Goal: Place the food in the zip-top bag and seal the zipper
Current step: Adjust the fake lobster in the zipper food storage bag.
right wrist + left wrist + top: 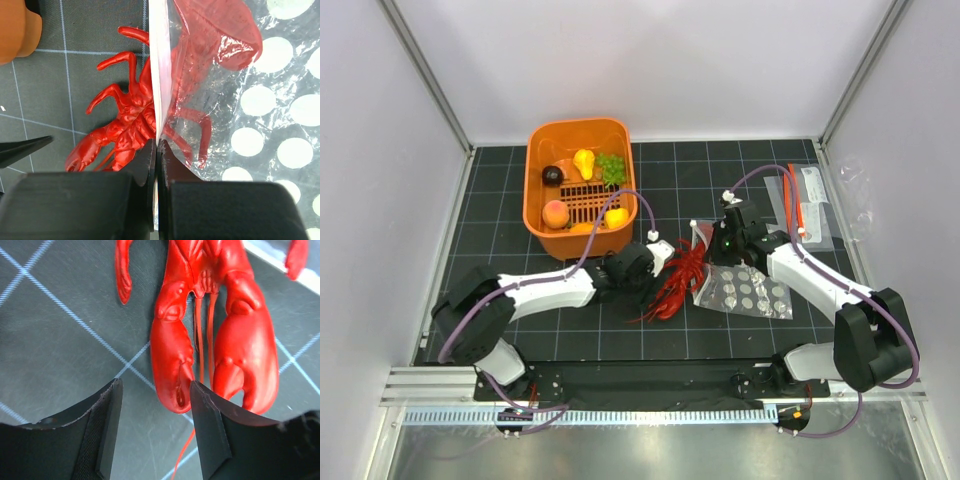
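Bright, even light from overhead fills the white-walled enclosure, and shadows on the dark tabletop [720, 335] are short and soft. White glare streaks the creases of the zip-top bag [260, 115]. Up close the lobster [250, 350] is sharp, with small glossy highlights.

The red lobster [677, 283] lies flat mid-worktop [490, 205], claws toward the near left, its tail showing through the bag's plastic (inside or under, hard to tell). The clear white-dotted bag [750, 292] lies crumpled just to its right, its white zipper strip [160, 85] raised on edge, pinched by the right tool [157, 150]. The peach-orange fruit [556, 213] and green grapes [611, 167] sit in the orange basket [532, 190], far left.
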Controlling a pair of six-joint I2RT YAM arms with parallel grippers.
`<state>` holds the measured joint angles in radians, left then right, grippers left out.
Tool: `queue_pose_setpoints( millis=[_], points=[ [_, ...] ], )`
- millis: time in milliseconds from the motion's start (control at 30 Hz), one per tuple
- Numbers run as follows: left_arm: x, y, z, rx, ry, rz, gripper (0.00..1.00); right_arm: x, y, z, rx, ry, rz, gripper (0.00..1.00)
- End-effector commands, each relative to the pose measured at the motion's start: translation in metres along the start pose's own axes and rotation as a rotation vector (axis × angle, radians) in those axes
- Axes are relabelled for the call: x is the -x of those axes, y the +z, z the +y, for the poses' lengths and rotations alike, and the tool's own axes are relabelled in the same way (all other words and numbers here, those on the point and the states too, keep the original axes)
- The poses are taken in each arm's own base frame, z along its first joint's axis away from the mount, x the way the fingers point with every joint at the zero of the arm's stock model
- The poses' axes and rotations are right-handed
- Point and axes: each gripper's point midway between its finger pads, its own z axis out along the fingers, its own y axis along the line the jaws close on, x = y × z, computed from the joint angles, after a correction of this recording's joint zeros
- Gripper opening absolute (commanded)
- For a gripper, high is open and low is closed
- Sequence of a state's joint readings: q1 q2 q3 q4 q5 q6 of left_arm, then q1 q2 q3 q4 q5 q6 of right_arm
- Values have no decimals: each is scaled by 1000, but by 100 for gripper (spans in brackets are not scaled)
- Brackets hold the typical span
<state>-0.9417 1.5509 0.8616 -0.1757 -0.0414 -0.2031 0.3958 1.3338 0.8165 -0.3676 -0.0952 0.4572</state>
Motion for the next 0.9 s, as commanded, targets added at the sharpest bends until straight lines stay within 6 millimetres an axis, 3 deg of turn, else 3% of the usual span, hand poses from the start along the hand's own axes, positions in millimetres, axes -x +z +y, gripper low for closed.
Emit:
queue_pose_setpoints(
  millis=[0, 333, 633, 700, 867],
  points=[
    [27, 12, -5, -11, 20, -84, 59, 23, -6, 11, 28, -21, -68, 1],
    [21, 31, -21, -90, 14, -37, 54, 26, -4, 11, 26, -24, -71, 1],
    [32, 23, -30, -118, 27, -67, 64, 26, -2, 9, 13, -35, -63, 1],
    [33, 25, -31, -125, 33, -63, 59, 27, -1, 8, 13, -34, -64, 1],
    [21, 36, -33, -133, 36, -9, 30, 27, -1, 9, 13, -38, -67, 1]
  ],
)
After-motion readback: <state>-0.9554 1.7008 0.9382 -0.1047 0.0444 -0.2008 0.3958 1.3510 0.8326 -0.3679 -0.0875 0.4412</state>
